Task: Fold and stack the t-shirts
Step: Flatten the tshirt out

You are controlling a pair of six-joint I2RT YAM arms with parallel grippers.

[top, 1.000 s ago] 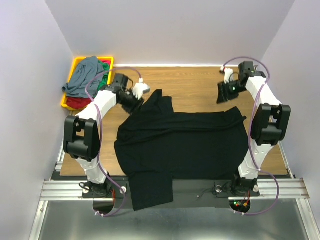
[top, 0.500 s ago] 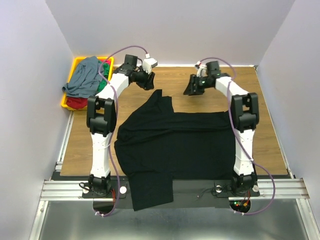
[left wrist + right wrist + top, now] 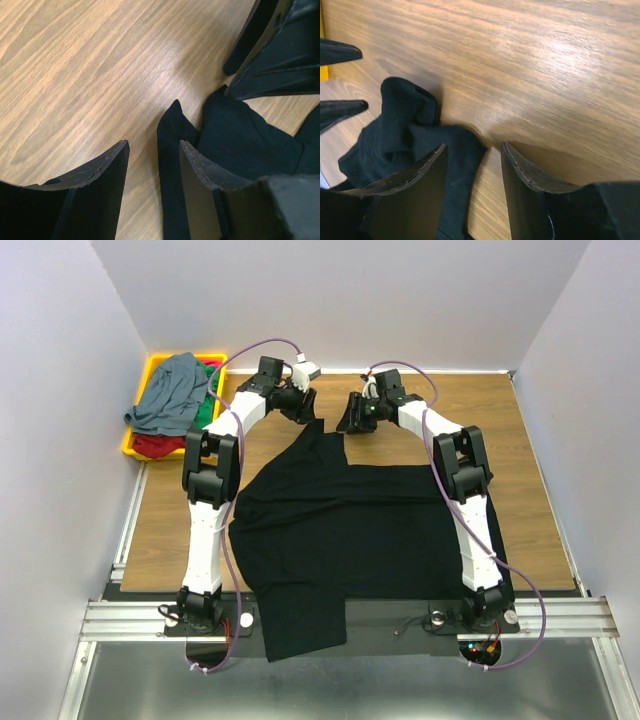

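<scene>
Two shirts in the yellow tray (image 3: 152, 364) are mostly buried: only scraps of the green shirt (image 3: 207, 405) and the red shirt (image 3: 155, 445) show under the grey-blue shirt (image 3: 170, 390), which droops over the tray's rim. The black shirt (image 3: 370, 530) lies spread on the table (image 3: 540, 440). Its near end hangs over the front edge, and its right side is partly covered by the right arm. Each wrist view catches only its crumpled far tip.

The left gripper (image 3: 153, 147) and the right gripper (image 3: 474, 146) face each other just beside that tip at the table's far middle. Both have their jaws parted, straddling a bit of black cloth but clamping nothing. The tray sits well apart, in the far left corner.
</scene>
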